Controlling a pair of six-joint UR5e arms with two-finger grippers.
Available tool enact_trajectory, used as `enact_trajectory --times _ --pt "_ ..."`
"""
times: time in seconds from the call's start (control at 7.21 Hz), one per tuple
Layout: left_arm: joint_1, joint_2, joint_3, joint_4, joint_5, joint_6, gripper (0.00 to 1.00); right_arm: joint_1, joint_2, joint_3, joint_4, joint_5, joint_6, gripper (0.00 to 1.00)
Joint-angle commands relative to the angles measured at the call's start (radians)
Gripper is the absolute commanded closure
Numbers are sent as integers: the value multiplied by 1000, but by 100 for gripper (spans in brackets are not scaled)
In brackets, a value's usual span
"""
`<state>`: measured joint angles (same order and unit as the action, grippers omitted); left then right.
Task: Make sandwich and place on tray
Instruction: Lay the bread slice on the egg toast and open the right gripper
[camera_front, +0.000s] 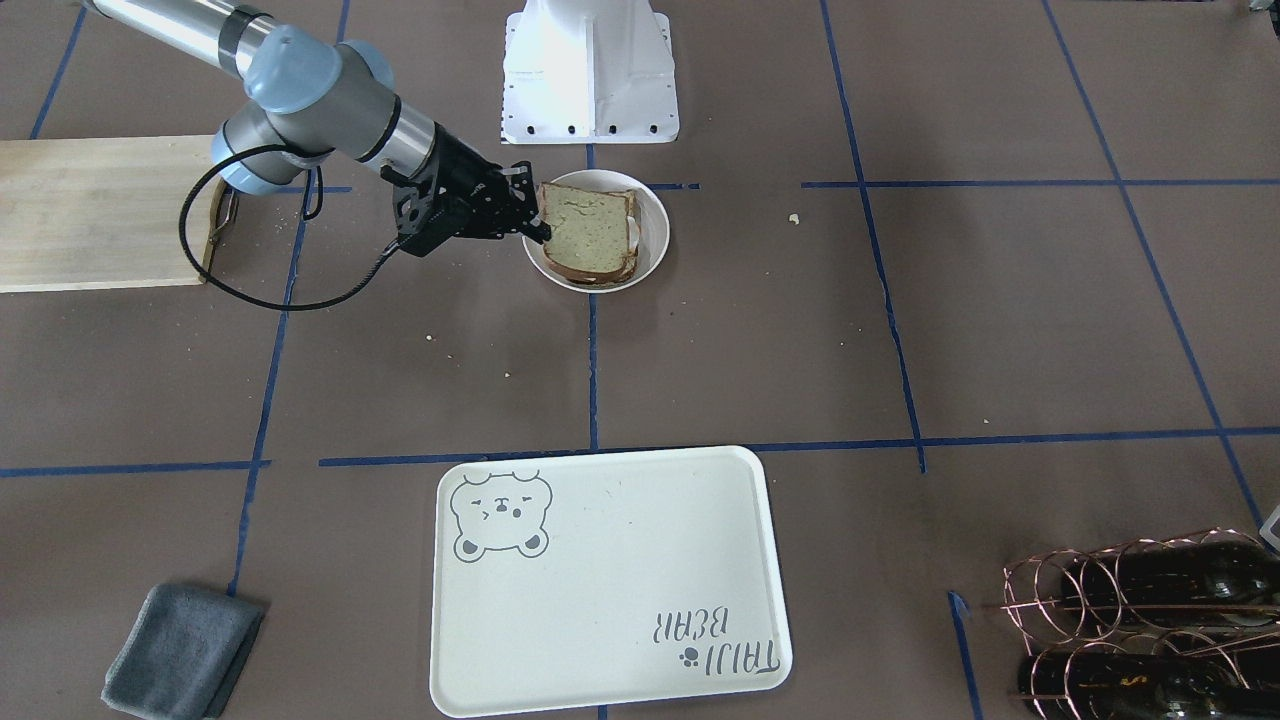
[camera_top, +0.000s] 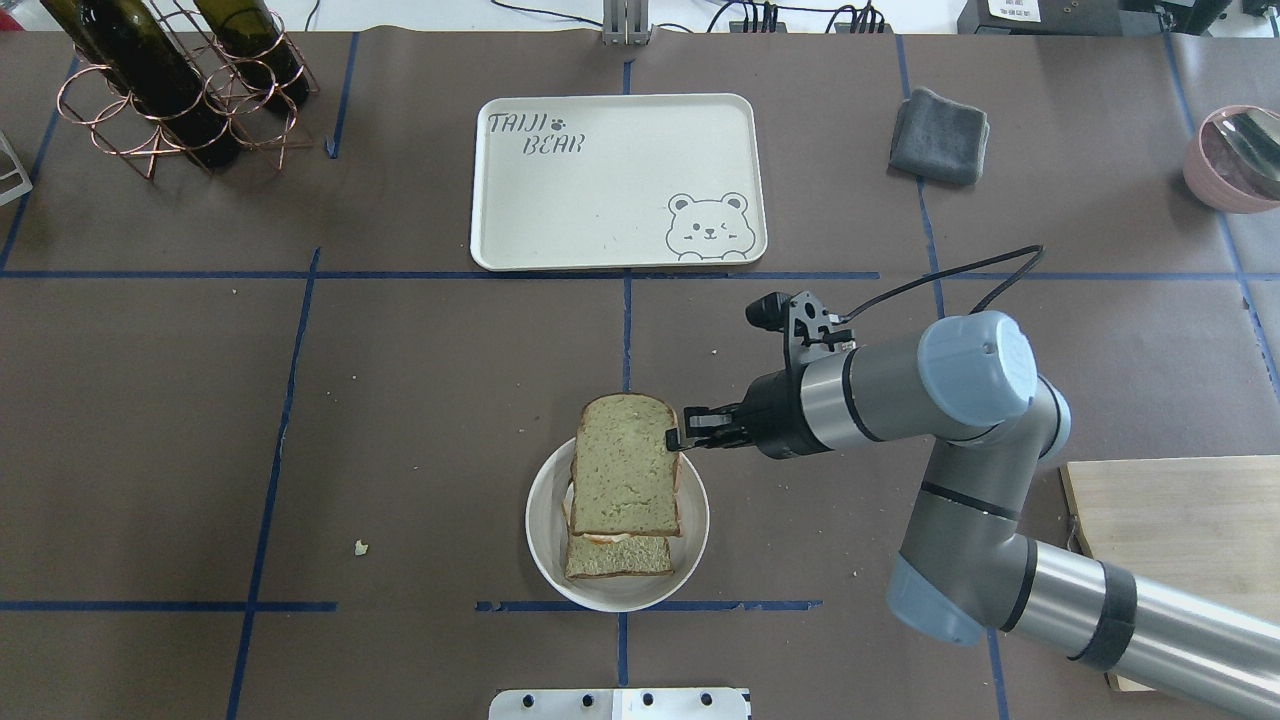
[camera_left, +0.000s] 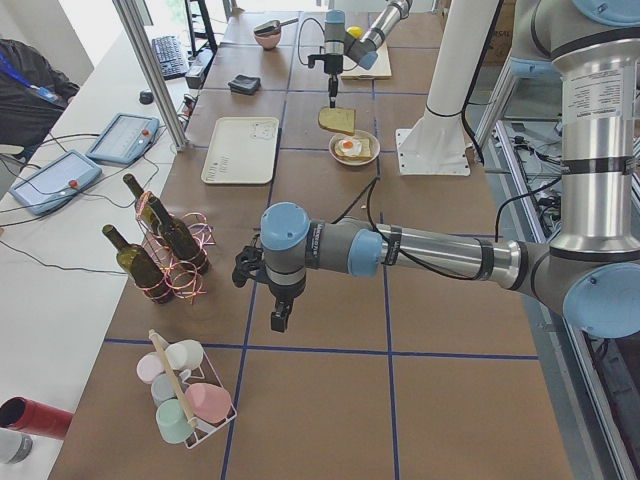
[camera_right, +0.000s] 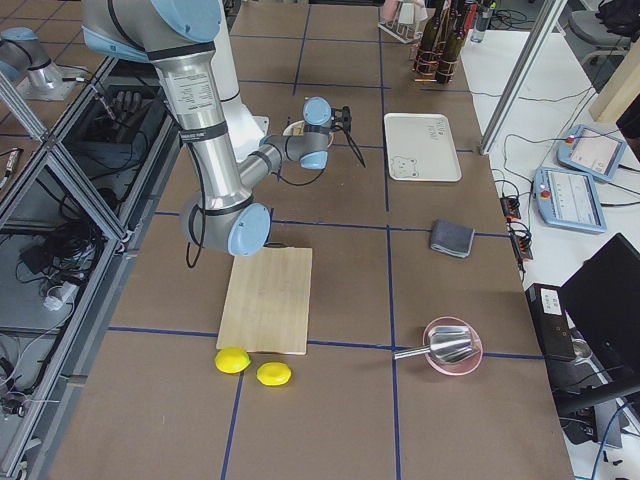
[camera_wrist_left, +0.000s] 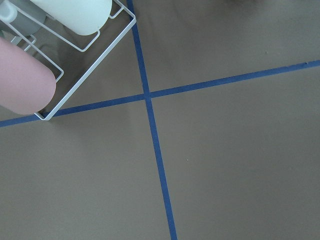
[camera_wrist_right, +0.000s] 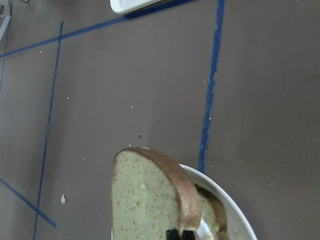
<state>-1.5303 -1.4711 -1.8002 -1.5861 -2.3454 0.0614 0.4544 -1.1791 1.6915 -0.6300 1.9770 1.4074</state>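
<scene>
Overhead exterior view gives you the offset that matters. The top slice (camera_top: 625, 465), clenched by its right-side crust in the right hand (camera_top: 676, 438), hangs above the plate (camera_top: 545, 560). It sits shifted toward the far edge of the counter (camera_top: 400, 400), so the bottom slice (camera_top: 617, 556) shows on the robot's side. From the left end you can see the egg (camera_left: 349, 147) uncovered beneath it. The top slice's long axis runs near edge to far edge, matching the slice below. I judge you should draw back toward the robot's edge, then lower. The tray (camera_top: 620, 200) lies at the middle of the far edge. The left hand (camera_left: 281, 318) hangs near the left end; it is empty, though you cannot tell whether it is open or closed.
</scene>
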Motion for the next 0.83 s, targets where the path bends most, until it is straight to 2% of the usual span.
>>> enact_trajectory --times 0.0,0.28,0.42,0.55,0.69 --pt "4 0 1 2 -2 0 0 -68 7 -16 -23 -55 1 100" --pt "6 0 1 2 -2 0 0 -69 4 -16 -23 -52 -1 100" --pt "6 0 1 2 -2 0 0 -65 3 -18 -25 -47 1 45" --pt "6 0 1 2 -2 0 0 -36 -10 -4 -75 -50 -1 0" --pt "6 0 -7 3 -2 0 0 40 -11 -3 -158 7 -4 0"
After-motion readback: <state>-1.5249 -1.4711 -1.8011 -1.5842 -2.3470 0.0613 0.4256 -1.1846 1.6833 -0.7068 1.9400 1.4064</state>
